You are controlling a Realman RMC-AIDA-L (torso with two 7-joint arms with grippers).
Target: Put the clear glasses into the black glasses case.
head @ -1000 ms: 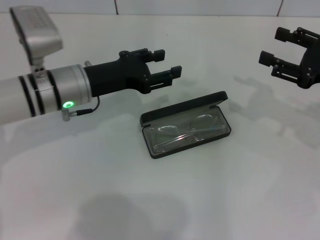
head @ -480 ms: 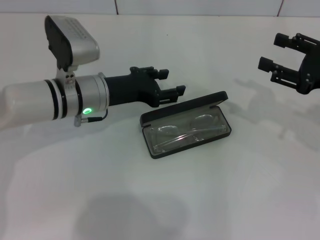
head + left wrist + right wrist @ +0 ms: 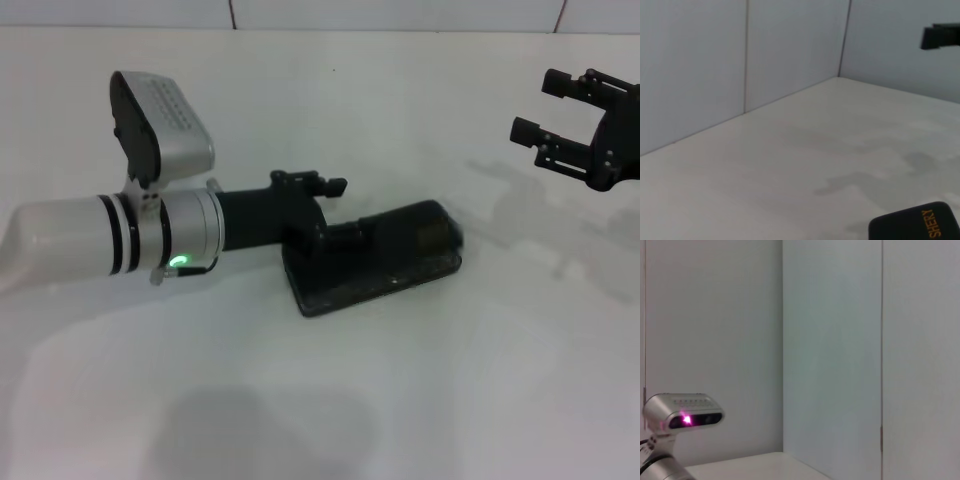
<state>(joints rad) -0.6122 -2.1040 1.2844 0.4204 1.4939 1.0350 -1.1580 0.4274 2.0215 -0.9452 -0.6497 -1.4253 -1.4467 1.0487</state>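
Observation:
The black glasses case (image 3: 400, 250) lies at the middle of the white table with its lid down over the base. One corner of the lid, with orange lettering, shows in the left wrist view as the black glasses case (image 3: 915, 226). The clear glasses are hidden from view. My left gripper (image 3: 340, 210) is at the case's left end, its fingers spread, the lower finger (image 3: 350, 235) lying on the lid. My right gripper (image 3: 560, 115) hangs open above the table at the far right, away from the case.
The white table (image 3: 330, 400) meets a pale panelled wall (image 3: 740, 60) at the back. The left arm's silver wrist camera (image 3: 160, 125) rises above the arm and also appears in the right wrist view as the wrist camera (image 3: 682, 417).
The left gripper has moved right and down onto the case. The lid, which stood open with the clear glasses lying inside, now lies down over them. The right gripper barely moved.

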